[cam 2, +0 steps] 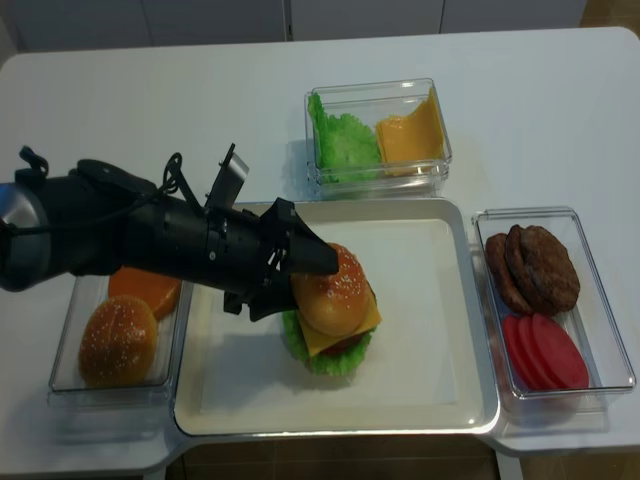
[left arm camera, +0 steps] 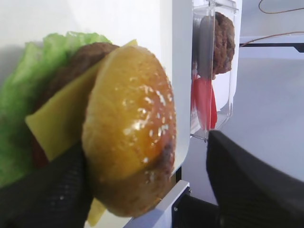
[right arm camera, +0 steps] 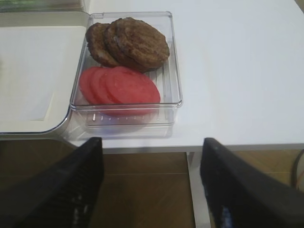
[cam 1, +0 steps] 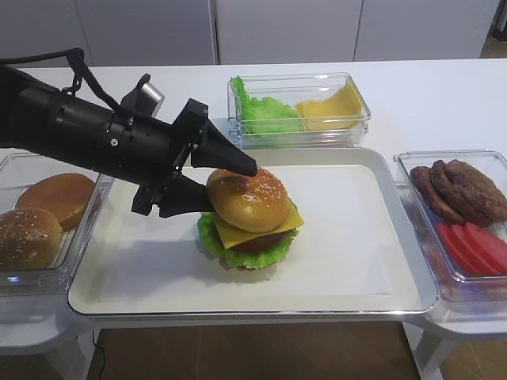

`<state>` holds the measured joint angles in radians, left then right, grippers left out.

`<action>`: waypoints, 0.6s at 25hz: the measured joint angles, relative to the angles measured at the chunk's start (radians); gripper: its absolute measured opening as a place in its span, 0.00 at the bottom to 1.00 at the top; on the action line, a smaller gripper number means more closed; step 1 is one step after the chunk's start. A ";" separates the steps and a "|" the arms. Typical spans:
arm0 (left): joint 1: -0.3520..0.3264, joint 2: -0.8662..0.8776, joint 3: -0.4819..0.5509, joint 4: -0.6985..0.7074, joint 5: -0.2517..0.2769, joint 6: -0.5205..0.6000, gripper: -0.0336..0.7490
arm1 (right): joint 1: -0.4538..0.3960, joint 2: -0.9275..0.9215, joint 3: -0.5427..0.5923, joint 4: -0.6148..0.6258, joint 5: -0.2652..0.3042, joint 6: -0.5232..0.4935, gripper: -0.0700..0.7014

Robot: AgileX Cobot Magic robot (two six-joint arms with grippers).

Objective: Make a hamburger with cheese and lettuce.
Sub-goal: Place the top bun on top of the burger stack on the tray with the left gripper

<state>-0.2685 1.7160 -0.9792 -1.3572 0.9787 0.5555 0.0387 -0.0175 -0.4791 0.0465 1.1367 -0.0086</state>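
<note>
- Currently the left gripper [cam 1: 230,184] straddles the sesame top bun of the hamburger [cam 1: 249,218]: one of the fingers [cam 1: 226,158] lies over the far upper edge of the bun, the other sits at its near left side.
- In the left wrist view the lower finger touches the bun, while the other stands apart from it with open gap between; fingers spread, not pinching.
- Right gripper [right arm camera: 149,183]: fingers spread wide, nothing between them, hovering off the counter [cam 1: 428,103] edge before the box of patties and tomato slices [right arm camera: 126,66].
- Hamburger stack, bottom up: frilly green lettuce [cam 1: 242,252], dark patty, square yellow cheese [cam 1: 238,232], golden seeded dome.
- Stack axis is roughly vertical; the dome sits tilted, offset toward the gripper side. One cheese corner points toward the near edge, another to the right.
- It rests near the middle of the white tray [cam 1: 356,261].
- Left of the tray, a clear box [cam 1: 79,237] with two buns; behind the tray, a box with lettuce leaves and cheese slices [cam 1: 301,107].
</note>
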 joint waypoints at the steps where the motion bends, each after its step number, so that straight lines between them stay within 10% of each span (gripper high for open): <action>1: 0.000 0.000 0.000 0.000 0.000 -0.004 0.70 | 0.000 0.000 0.000 0.000 0.000 0.000 0.74; 15: -0.015 0.000 0.000 0.056 -0.006 -0.080 0.72 | 0.000 0.000 0.000 0.000 0.000 0.000 0.74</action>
<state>-0.2836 1.7160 -0.9792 -1.3013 0.9727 0.4754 0.0387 -0.0175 -0.4791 0.0465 1.1367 -0.0086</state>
